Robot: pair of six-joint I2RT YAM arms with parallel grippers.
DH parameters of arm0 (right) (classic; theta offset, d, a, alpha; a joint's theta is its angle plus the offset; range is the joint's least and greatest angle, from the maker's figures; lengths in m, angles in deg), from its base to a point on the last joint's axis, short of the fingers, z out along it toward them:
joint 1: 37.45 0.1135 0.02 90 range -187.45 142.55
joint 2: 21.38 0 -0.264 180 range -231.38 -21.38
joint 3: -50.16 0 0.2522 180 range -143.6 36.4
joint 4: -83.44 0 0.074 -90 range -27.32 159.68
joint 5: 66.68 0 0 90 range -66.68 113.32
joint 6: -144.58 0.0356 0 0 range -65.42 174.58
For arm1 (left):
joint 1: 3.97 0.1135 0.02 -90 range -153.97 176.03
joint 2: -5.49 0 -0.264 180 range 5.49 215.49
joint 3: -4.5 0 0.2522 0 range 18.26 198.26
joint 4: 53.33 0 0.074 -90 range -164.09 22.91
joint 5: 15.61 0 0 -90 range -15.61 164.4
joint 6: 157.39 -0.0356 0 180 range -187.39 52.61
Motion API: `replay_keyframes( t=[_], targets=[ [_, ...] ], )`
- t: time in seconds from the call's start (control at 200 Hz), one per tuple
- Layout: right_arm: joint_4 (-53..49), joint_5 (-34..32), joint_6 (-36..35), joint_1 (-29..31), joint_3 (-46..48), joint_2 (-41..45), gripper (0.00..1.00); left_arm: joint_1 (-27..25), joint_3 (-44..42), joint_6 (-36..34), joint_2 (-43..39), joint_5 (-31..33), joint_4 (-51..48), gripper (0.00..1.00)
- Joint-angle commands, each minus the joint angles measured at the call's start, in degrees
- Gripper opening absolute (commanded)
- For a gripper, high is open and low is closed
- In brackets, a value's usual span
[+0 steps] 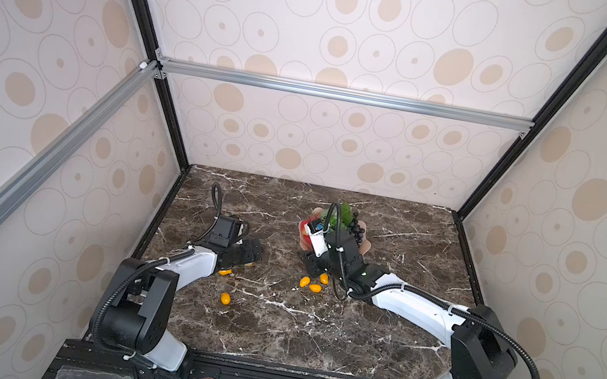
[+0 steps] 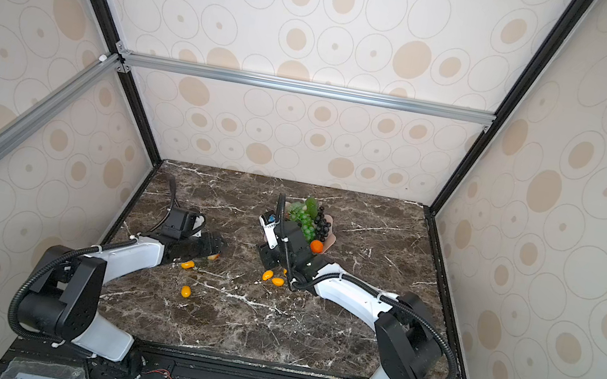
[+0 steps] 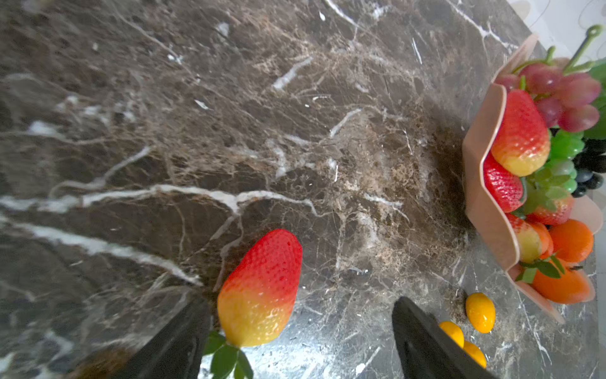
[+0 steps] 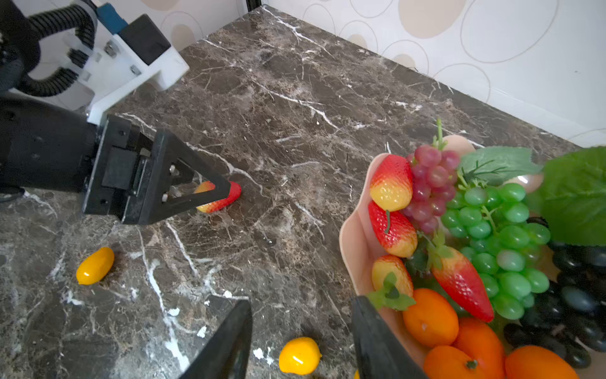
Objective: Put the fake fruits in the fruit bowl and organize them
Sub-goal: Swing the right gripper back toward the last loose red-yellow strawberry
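The shallow pale pink fruit bowl [image 4: 355,242] with its wavy, pointed rim stands on the dark brown, white-veined marble worktop [image 1: 372,337]. It already holds four glossy red-and-yellow plastic strawberries [image 4: 393,229], three of them near the rim. Beside them are a bunch of red grapes [image 4: 429,187], a bunch of green grapes [image 4: 501,236], a bunch of black grapes [image 4: 574,295], several round orange tangerines [image 4: 431,318] and broad green leaves [image 4: 574,193].

A loose strawberry [image 3: 262,288], red with a yellow end and a small green leaf tuft, lies flat on the worktop well apart from the bowl, on the left arm's side. The left claw [image 3: 296,300] sits low there, spread wide, with this fruit between its black fingers. The fruit lies close against one finger with a clear gap to the other, so it is not gripped.

The right claw [image 4: 301,303] hangs just beside the bowl's rim, about half open and holding nothing. One finger [image 4: 377,344] overlaps the rim in the right wrist view; whether it touches cannot be told. A small yellow-orange oval [image 4: 299,356] lies on the worktop below the gap between the fingers. In both top views, three such ovals lie near the bowl's front rim, partly under the right arm. Two further ovals [image 1: 225,298] lie well apart from the bowl, near the left arm.
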Motion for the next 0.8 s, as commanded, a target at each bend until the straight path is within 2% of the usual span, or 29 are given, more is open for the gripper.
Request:
replay_keyframes(
  t=[0.0,0.315,0.495,0.6,0.795],
  targets=[
    [1.4,-1.9,0.3,-0.1,1.0,2.6,0.52,-1.6,2.1,-1.0,0.6,0.6,0.1,0.88],
    [1.8,-2.8,0.2,-0.1,1.7,3.1,0.52,-6.4,0.6,1.9,-0.3,-1.0,1.4,0.88],
    [2.6,-2.2,-0.3,-0.1,2.1,1.6,0.52,-7.2,-0.5,2.6,-2.2,-1.0,1.9,0.88],
    [2.6,1.7,-3.2,-0.2,1.3,-0.7,0.52,-7.2,-0.5,2.1,-4.8,2.5,-0.6,0.89],
    [-2.2,16.1,-14.5,-0.1,-5.9,-9.1,0.51,-6.3,-2.9,2.6,-11.8,7.5,-3.4,0.91]
  ],
)
